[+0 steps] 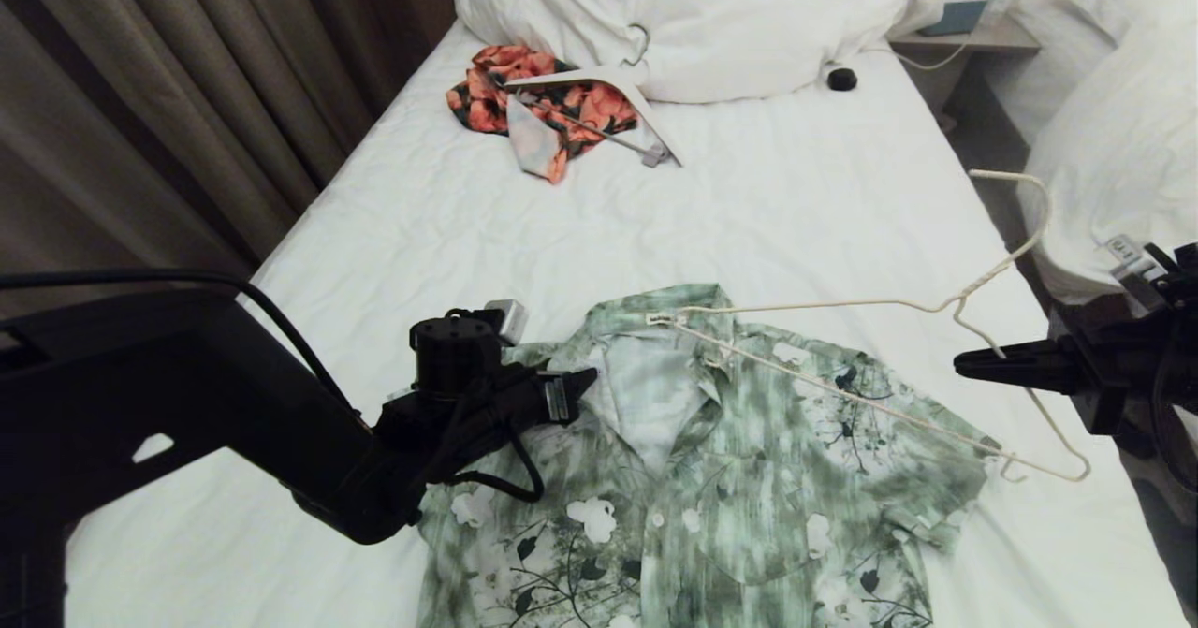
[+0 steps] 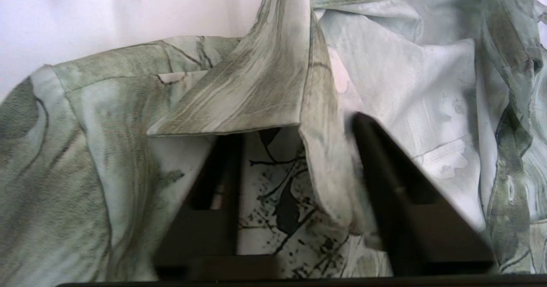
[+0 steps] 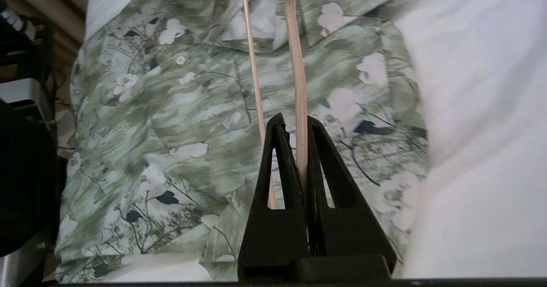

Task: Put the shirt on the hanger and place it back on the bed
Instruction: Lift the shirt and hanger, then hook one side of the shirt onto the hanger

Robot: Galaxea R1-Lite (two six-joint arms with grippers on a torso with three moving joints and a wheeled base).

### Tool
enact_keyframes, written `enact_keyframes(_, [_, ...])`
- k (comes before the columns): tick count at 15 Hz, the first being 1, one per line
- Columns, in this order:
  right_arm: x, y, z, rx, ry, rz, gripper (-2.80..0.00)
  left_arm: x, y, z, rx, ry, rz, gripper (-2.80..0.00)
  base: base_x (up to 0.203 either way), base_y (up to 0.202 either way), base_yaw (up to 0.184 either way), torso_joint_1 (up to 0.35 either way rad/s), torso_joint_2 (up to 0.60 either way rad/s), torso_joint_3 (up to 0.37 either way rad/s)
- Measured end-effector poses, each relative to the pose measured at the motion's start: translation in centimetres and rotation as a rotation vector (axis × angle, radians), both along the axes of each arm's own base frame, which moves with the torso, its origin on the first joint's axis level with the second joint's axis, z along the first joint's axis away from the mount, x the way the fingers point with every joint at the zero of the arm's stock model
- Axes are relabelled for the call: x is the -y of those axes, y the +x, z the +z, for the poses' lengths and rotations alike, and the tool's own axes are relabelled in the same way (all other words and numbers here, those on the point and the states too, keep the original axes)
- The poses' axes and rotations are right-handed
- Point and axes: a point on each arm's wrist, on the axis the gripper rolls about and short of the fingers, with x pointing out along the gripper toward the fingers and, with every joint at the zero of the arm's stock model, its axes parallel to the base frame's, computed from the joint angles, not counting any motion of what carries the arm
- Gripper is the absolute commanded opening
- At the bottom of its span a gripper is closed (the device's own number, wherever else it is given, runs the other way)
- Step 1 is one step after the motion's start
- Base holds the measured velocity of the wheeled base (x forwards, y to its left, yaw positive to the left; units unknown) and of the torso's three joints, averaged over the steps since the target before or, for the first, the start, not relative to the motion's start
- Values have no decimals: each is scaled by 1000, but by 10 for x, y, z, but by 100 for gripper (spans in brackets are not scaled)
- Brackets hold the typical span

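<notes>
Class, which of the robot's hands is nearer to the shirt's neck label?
Left. The left hand is at the collar beside the neck label; the right hand holds the hanger off the shirt's far sleeve.

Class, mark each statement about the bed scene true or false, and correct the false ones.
1. The right gripper is shut on the hanger. True.
2. The shirt hangs fully on the hanger. False: it lies flat on the bed, with the hanger lying across its collar and one shoulder.
3. The left gripper has the shirt's front edge, by the collar, between its fingers. True.
4. The orange floral garment lies on top of the shirt. False: it lies apart, up the bed by the duvet.
</notes>
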Motion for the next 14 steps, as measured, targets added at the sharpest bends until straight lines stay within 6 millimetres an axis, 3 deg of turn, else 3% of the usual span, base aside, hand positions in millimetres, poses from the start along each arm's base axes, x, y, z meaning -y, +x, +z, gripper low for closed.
enact_keyframes(6, [-12, 13, -7, -46, 15, 38, -280, 0, -4, 15, 14, -8, -4, -280, 0, 0, 0, 0, 0, 0])
enact_keyframes(9, [-19, 19, -12, -60, 13, 61, -280, 7, -20, 43, -5, 6, -23, -280, 0, 0, 0, 0, 0, 0])
enact_keyframes(14, [-38, 24, -18, -93, 17, 113, -280, 14, -30, 94, 51, -12, -26, -280, 0, 0, 0, 0, 0, 0])
